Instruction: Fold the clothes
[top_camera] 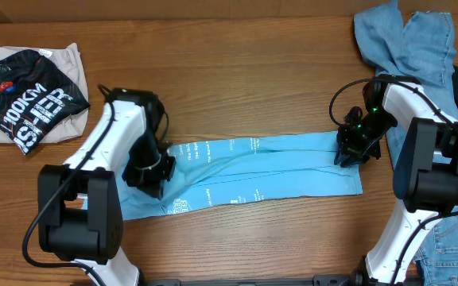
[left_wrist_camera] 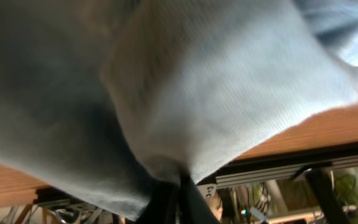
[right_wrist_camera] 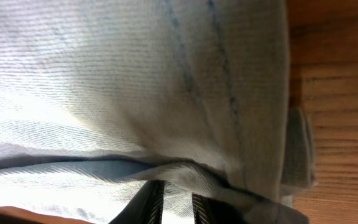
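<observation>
The light sky-blue T-shirt [top_camera: 269, 167] lies folded into a long narrow strip across the middle of the table, with small white print showing. My left gripper [top_camera: 156, 171] is at its left end, shut on the fabric. In the left wrist view the cloth [left_wrist_camera: 216, 93] hangs lifted from the closed jaws [left_wrist_camera: 174, 196]. My right gripper [top_camera: 352, 151] is at the strip's right end. In the right wrist view its fingers [right_wrist_camera: 176, 202] rest on a fold of the shirt [right_wrist_camera: 135, 81] near the hem.
A black shirt with white lettering [top_camera: 30, 99] lies on a beige cloth at the back left. Blue denim jeans [top_camera: 416, 40] lie at the back right and run down the right edge. The table's front edge [left_wrist_camera: 291, 165] shows below the lifted cloth.
</observation>
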